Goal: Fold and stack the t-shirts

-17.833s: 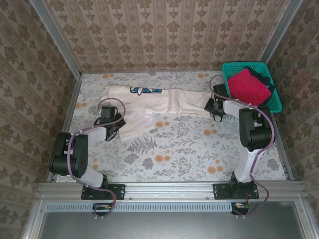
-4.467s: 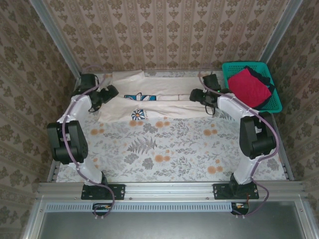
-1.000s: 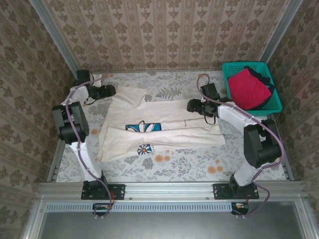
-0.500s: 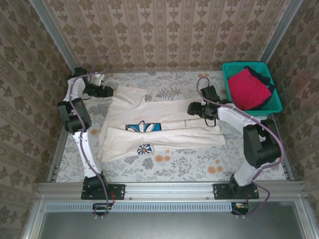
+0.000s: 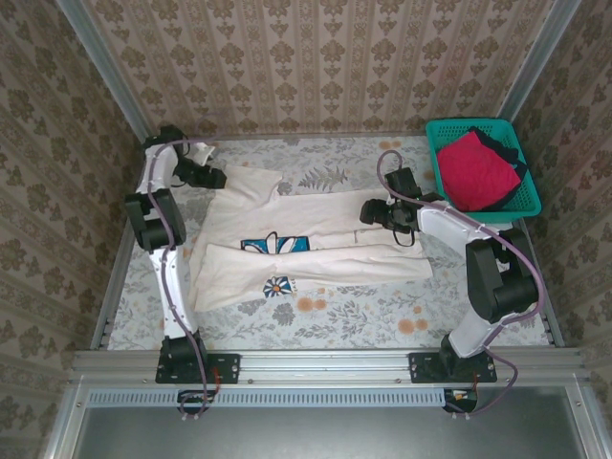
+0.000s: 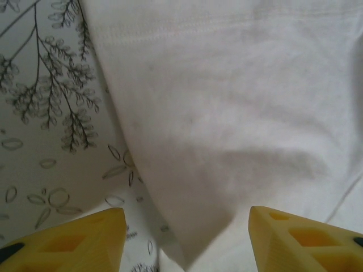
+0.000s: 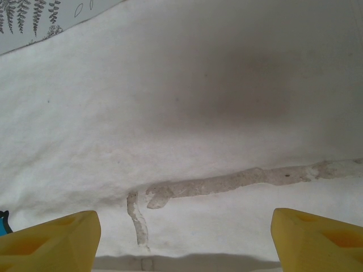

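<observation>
While it lies folded in long bands across the floral tablecloth (image 5: 335, 306), the cream-white t-shirt (image 5: 316, 215) shows its blue daisy print (image 5: 275, 243) upward, long axis running left to right. The left gripper (image 5: 215, 178) at its far-left corner and the right gripper (image 5: 368, 210) over its right end both stand open, empty. A crimson-red t-shirt (image 5: 476, 167) and a dark t-shirt (image 5: 502, 143) fill the teal basket (image 5: 449, 129), far right; patterned wallpaper (image 5: 316, 67) surrounds.

Three walls (image 5: 316, 67) enclose the cell, papered in a beige damask pattern; aluminium posts (image 5: 105, 72) mark the rear corners; the tabletop (image 5: 363, 306) carries a pale floral-print covering; an aluminium rail (image 5: 325, 368) runs along its near edge; lighting is even.
</observation>
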You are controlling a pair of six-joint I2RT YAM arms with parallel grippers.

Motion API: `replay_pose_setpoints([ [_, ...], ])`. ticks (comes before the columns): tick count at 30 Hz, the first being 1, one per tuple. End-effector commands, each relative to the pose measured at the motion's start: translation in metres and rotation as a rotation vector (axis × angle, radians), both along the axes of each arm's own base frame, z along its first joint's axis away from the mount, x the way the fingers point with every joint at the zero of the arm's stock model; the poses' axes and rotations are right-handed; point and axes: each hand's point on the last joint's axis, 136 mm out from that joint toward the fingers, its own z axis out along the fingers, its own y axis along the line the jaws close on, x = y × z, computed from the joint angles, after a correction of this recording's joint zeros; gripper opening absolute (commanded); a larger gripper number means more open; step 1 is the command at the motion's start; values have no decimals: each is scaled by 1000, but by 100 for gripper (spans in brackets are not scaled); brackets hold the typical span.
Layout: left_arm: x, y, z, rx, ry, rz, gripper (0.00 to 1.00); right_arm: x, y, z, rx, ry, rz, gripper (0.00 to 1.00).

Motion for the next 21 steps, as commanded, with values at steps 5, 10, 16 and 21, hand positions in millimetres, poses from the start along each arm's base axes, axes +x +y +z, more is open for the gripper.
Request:
replay_pose_setpoints([
  [5,-21,-9,-6,17,99,-47,52,-1,-3,3,0,-20,-27,80],
  [10,-26,-10,-6,4,111,-36,36,0,-2,1,1,-14,-24,80],
  [16,-25,-6,2,10,104,-10,31,5,0,0,13,-17,-25,80],
  [21,-24,5,2,36,92,10,50,8,3,1,20,-22,-18,80],
])
